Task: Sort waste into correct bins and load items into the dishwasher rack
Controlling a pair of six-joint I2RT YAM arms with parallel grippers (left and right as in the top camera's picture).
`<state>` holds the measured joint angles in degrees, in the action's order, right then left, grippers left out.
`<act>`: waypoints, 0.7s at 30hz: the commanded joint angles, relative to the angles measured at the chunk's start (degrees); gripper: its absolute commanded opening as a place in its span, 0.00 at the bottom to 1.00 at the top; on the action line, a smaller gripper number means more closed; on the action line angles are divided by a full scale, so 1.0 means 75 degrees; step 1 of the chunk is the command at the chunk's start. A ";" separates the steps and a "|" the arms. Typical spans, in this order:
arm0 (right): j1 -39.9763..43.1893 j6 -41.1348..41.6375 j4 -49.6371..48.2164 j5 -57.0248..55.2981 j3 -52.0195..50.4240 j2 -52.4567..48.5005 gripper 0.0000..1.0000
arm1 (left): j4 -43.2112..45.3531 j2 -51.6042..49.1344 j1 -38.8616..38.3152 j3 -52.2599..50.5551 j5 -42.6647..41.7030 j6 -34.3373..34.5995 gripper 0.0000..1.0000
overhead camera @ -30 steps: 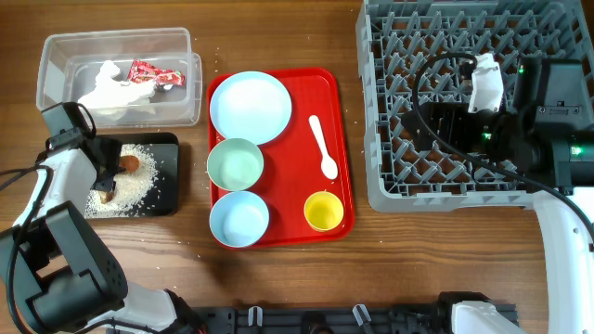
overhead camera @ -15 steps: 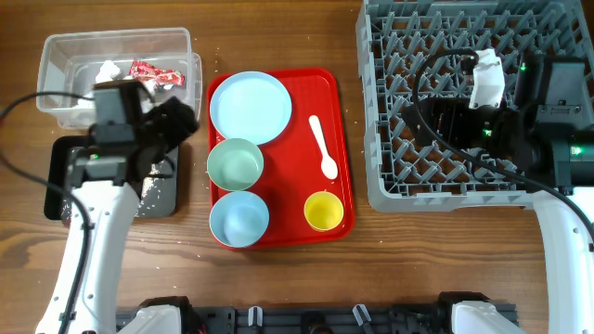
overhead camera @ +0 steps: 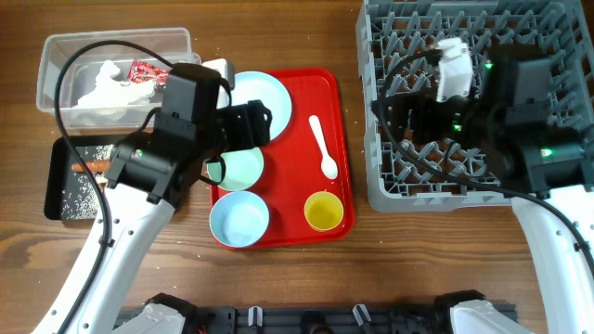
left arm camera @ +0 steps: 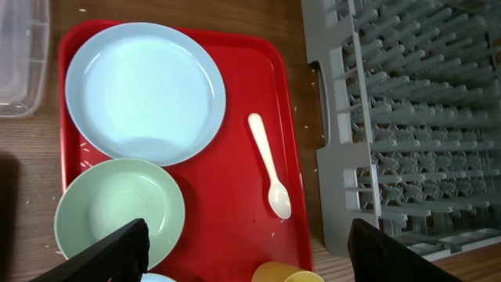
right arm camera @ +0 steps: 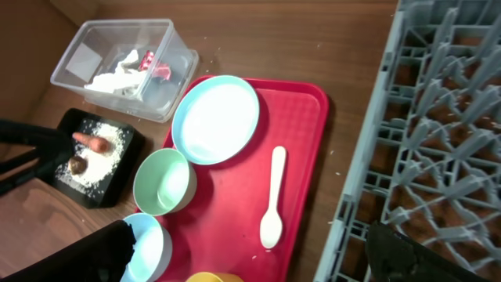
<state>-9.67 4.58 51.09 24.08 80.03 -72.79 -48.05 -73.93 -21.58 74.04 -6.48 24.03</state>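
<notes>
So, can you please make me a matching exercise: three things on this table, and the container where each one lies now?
Things:
1. crumpled napkin
2. carrot stick
3. white spoon

Places:
A. red tray
B. clear tub
C. black tray

Pairs: 1-B, 2-C, 3-A
</notes>
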 commanded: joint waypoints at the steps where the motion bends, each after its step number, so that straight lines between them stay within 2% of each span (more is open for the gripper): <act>1: -0.0166 0.0527 -0.0198 -0.0498 0.0128 -0.0321 0.97 | 0.0090 -0.0291 -0.0530 0.0102 0.0332 -0.0149 0.80; 4: -0.0146 0.0892 -0.0434 -0.0699 0.0131 -0.0353 0.97 | 0.0157 -0.1078 -0.0927 0.0102 0.0731 0.0219 0.80; 7: -0.0149 0.1067 -0.0603 -0.0950 0.0131 -0.0423 0.95 | 0.0172 -0.1466 -0.1040 0.0102 0.0997 0.0329 0.75; 9: -0.0358 0.1221 -0.0930 -0.0950 0.0128 -0.0775 0.91 | -0.0090 -0.1221 -0.0784 0.0239 0.1859 0.0933 0.76; 13: -0.1125 0.1279 -0.1335 -0.0956 0.0128 -0.1964 0.88 | -0.0256 -0.0236 0.0009 0.0402 0.2337 0.1274 0.81; 15: -0.1542 0.1276 -0.1303 -0.0976 0.0128 -0.2763 0.82 | -0.0379 0.0125 0.0606 0.0402 0.2331 0.1271 0.81; 16: -0.1649 0.1276 -0.1107 -0.0976 0.0128 -0.2975 0.78 | -0.0466 0.0157 0.0734 0.0402 0.2314 0.1268 0.81; 18: -0.1716 0.1276 -0.0612 -0.0979 0.0128 -0.3040 0.75 | -0.0667 0.0128 0.0863 0.0402 0.1926 0.1233 0.80; 21: -0.1428 0.1413 -0.0219 -0.0982 0.0131 -0.2626 0.75 | -0.0769 -0.0184 0.0490 0.0402 0.0539 0.0431 0.75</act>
<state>-22.06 14.13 48.49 17.47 80.07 -95.61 -53.45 -73.30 -15.57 76.38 6.48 31.81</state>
